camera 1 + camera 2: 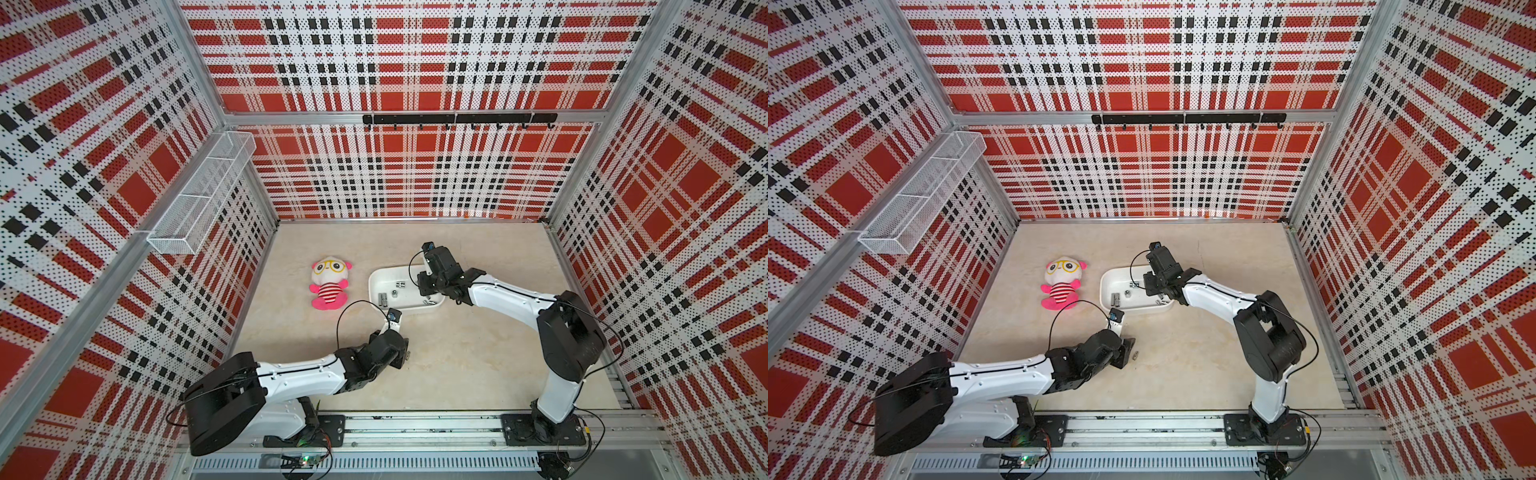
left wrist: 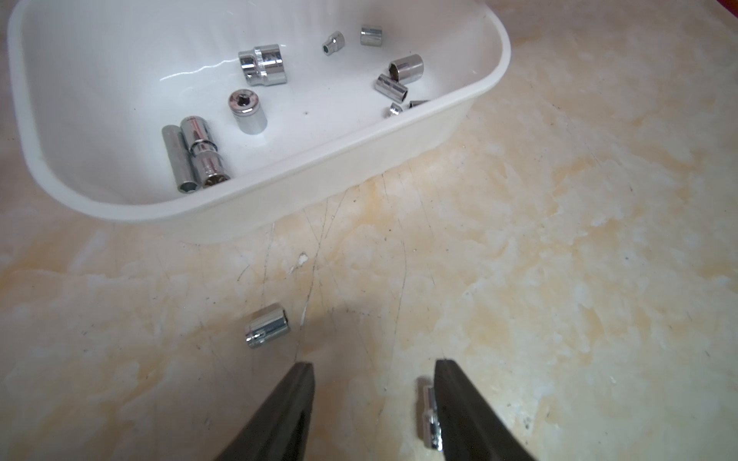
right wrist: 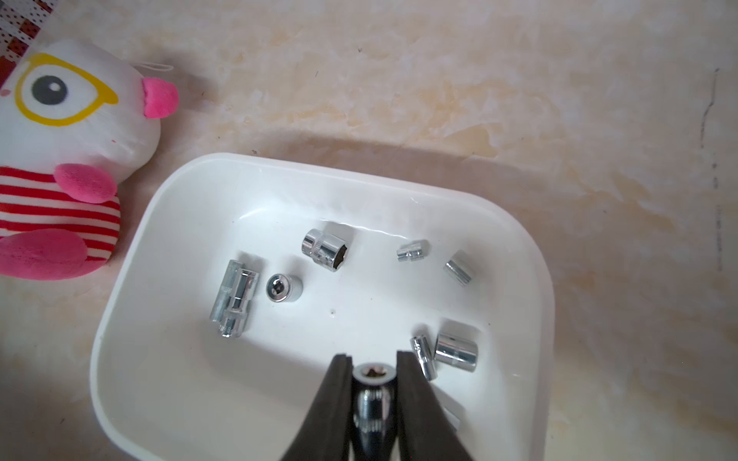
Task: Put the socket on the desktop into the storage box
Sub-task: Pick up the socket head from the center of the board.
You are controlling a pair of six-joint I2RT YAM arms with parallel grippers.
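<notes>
A long white wire-mesh basket (image 1: 199,195) hangs on the left wall. Below it, a white plush doll (image 1: 329,284) with yellow glasses, pink limbs and a red-striped shirt lies face up on the beige marble-patterned desktop (image 1: 478,353), near the left end of the storage box.

The left gripper (image 2: 373,365) is low over the desktop on the near side of the box. Its black fingers are well apart and clamp nothing. A small stepped chrome socket (image 2: 430,417) sits on the desktop below one finger. A short chrome socket (image 2: 266,325) lies on its side between the fingertips and the box.

The shallow white plastic storage box (image 2: 359,171) with rounded corners holds several loose chrome sockets (image 2: 263,66). Over its right part, the right gripper (image 3: 374,355) has its fingers pressed together on a slim chrome socket (image 3: 373,399). That socket is held lengthwise above the box floor with its hollow end facing up.
</notes>
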